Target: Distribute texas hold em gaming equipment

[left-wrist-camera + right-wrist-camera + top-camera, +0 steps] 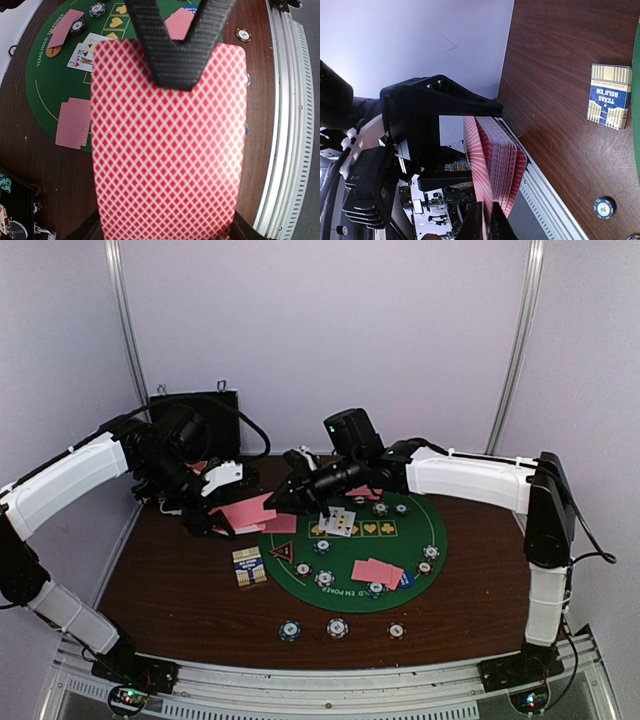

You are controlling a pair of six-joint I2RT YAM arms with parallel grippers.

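Left gripper (175, 82): clamped flat on the pink-backed deck (170, 165), held over the mat's left edge; its two fingers are at the deck's opposite side edges.
Right gripper (487, 224): fingertips in view and drawn close over the deck's face; we cannot tell whether they pinch a card.
Green mat (45, 95): largely in view.

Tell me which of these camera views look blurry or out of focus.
Top external: evenly lit and sharp throughout. Left wrist: the pink-backed cards fill the frame and look slightly soft, while the green mat behind is crisper. Right wrist: the card box lettering reads clearly, but the camera's own near fingers are dark and blurred.
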